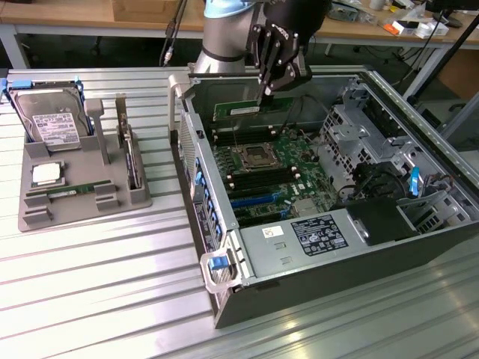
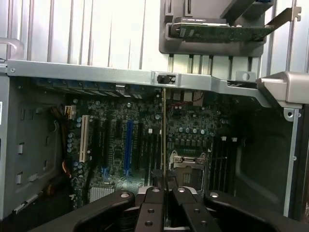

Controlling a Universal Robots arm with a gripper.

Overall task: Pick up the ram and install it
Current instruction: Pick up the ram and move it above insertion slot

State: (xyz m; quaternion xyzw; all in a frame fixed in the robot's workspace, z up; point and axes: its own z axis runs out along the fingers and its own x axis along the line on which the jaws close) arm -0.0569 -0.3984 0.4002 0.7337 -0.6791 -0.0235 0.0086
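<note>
At open dark-grey metal PC case (image 1: 299,288): black metal gripper (image 1: 266,95), long flat green circuit-board RAM stick (image 1: 247,111). Inside case: green motherboard (image 1: 299,176), blue slots (image 1: 254,200). Beside case: grey plastic tray (image 1: 45,217), silver hard drive (image 1: 49,112) w/ white label.

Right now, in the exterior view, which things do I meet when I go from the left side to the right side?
hard drive → upright expansion card → ram gripped by the claw → silver drive cage → blue tab
</note>
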